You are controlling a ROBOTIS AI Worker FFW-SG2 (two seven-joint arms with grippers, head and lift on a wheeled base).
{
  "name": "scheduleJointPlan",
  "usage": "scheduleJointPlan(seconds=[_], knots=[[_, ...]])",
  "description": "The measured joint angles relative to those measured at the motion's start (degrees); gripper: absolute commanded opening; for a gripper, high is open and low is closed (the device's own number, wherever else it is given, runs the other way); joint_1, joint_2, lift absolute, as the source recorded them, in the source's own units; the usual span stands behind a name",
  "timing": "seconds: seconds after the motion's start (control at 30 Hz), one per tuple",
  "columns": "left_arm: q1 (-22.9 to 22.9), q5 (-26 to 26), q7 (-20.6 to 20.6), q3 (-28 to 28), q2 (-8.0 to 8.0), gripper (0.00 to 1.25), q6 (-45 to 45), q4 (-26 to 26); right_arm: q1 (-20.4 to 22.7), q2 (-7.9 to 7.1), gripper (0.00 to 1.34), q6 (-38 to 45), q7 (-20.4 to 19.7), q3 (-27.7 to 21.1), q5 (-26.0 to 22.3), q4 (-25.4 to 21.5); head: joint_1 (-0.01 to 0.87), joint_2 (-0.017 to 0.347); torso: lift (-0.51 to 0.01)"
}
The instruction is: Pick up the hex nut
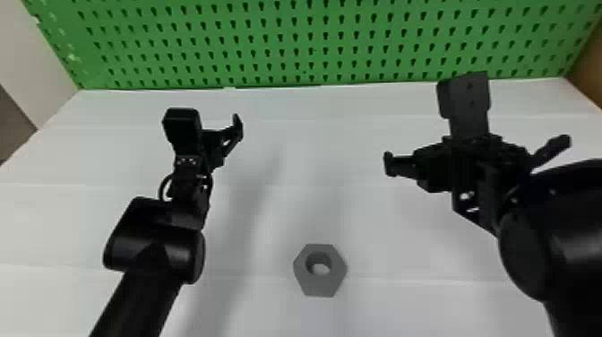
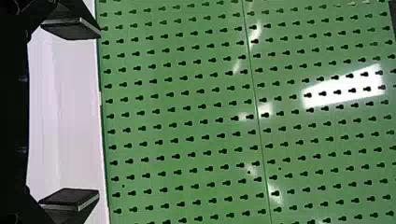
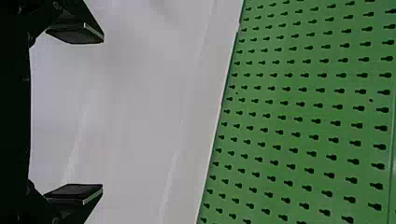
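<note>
Where the head view looks down, a plain grey, six-sided hex nut [image 1: 320, 286] with a round hole lies flat on a smooth white table [image 1: 385, 295]. Beyond the nut are the black left gripper [image 1: 216, 140], to its left, and right gripper [image 1: 477, 154], to its right; farther beyond stands a green pegboard [image 1: 313, 42] with keyhole-shaped slots. In the left wrist view, the left gripper [image 2: 95, 114] is released, flat fingers wide apart. In the right wrist view, the right gripper [image 3: 102, 114] is likewise spread wide, released.

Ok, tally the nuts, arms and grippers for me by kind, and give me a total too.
Hex nut: 1
Arms, left arm and right arm: 2
Grippers, left gripper and right gripper: 2
Total: 5
</note>
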Motion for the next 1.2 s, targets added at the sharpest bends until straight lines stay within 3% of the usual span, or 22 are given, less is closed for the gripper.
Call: scheduleJointPlan(seconds=[0.77, 1.2], knots=[[-2.25, -1.82, 0.0, 0.08, 0.02, 1.16, 0.09, 1.51, -5.41, -1.14, 1.17, 16.09, -0.02, 2.87, -9.99, 0.78, 0.785, 0.149, -0.09], [-3.65, -2.57, 0.02, 0.01, 0.0, 1.16, 0.08, 2.1, -10.11, -1.75, 1.17, 21.75, -0.02, 5.17, -15.86, 4.46, 0.785, 0.149, -0.09]])
